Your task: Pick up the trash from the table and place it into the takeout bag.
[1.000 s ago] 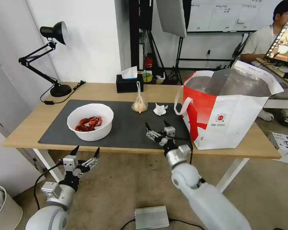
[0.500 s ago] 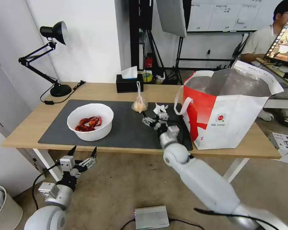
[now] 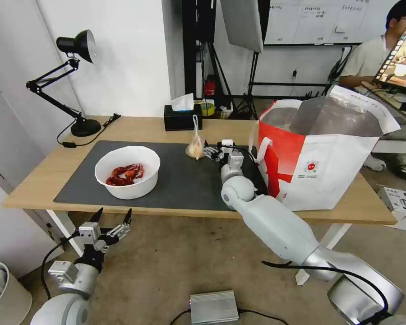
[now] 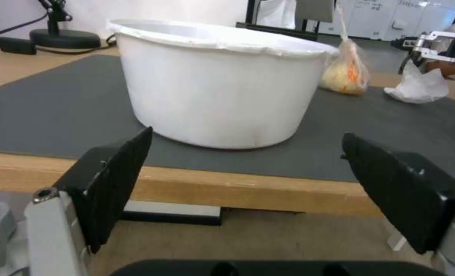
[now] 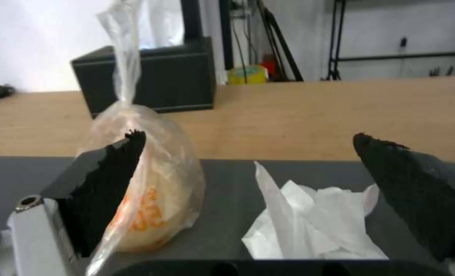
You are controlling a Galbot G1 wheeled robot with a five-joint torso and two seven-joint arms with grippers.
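On the table's (image 3: 36, 183) dark grey mat (image 3: 180, 180), my right gripper (image 3: 215, 150) stands open, low and level with the trash. In the right wrist view its fingers (image 5: 110, 180) bracket a crumpled white tissue (image 5: 314, 226), and one finger overlaps the knotted clear bag of orange stuff (image 5: 156, 191). That bag (image 3: 196, 147) stands just left of the gripper. The white bowl of red crayfish shells (image 3: 127, 172) sits at mat left. The takeout bag (image 3: 320, 158) stands open at right. My left gripper (image 3: 111, 220) hangs open just off the table's front edge, facing the bowl (image 4: 217, 80).
A black tissue box (image 3: 182, 116) stands behind the knotted bag, and a black desk lamp (image 3: 74, 81) at the table's back left. The takeout bag's handle (image 3: 257, 151) hangs close beside my right arm. A grey metal box (image 3: 213, 307) lies on the floor.
My right arm has reached forward from the table's front edge across the mat to the tissue. The left gripper has sunk slightly lower.
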